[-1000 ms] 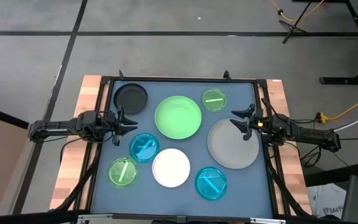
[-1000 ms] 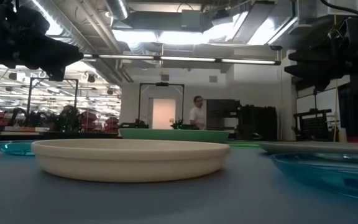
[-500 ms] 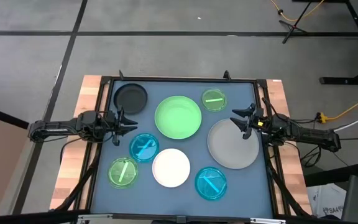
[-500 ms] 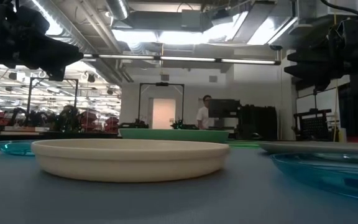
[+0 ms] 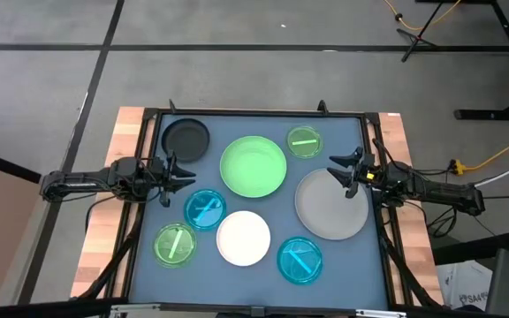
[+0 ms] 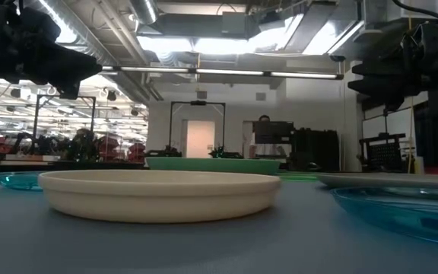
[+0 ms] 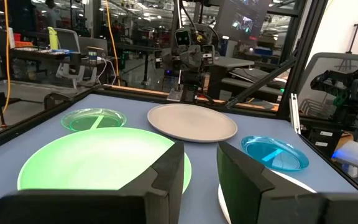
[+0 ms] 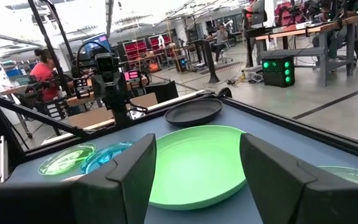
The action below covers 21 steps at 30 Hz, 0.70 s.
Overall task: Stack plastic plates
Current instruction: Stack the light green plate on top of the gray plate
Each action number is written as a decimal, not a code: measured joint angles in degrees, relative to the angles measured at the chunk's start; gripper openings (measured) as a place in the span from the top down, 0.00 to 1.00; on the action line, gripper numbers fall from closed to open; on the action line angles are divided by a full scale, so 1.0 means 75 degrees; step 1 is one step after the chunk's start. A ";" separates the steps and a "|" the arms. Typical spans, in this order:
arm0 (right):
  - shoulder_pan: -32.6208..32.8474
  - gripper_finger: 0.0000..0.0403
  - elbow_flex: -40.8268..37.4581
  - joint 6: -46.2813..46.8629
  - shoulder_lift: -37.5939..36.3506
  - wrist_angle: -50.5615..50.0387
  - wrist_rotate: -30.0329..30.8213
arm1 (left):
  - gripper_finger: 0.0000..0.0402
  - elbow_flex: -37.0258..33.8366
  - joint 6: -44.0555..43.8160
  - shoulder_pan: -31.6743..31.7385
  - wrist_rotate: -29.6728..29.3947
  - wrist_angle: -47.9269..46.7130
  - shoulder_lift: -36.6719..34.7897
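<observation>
The plastic plates (image 5: 253,165) lie apart, none stacked yet. The left gripper (image 5: 182,171) and right gripper (image 5: 341,170) wait at the sides, fingers apart, holding nothing.

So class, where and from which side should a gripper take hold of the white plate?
Pinch the white plate by its raised rim, coming from above. It lies flat on the mat, too wide to span. The edge facing the left gripper looks easiest.

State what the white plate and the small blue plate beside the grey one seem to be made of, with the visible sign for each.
White plate: probably opaque matte plastic, judging by its even, dull cream rim. Small blue plate: likely translucent glossy plastic, since the mat shows faintly through it and it catches glints.
</observation>
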 joint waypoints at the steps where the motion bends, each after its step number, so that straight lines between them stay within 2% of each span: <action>1: 0.0000 0.45 0.0000 0.0118 0.0001 0.0001 0.0000 | 0.78 -0.0001 0.0000 0.0001 0.0002 0.0000 -0.0003; 5: 0.0000 0.45 0.0000 0.0645 0.0002 0.0066 0.0090 | 0.78 0.0002 -0.0002 0.0002 0.0000 0.0002 -0.0002; 12: 0.0000 0.45 0.0048 0.0706 0.0079 0.0612 0.0137 | 0.78 -0.0001 -0.0003 0.0000 0.0000 0.0000 -0.0003; 21: 0.0000 0.45 0.0938 0.0333 0.1136 0.0586 0.0625 | 0.78 0.0000 0.0000 0.0000 0.0000 0.0002 -0.0001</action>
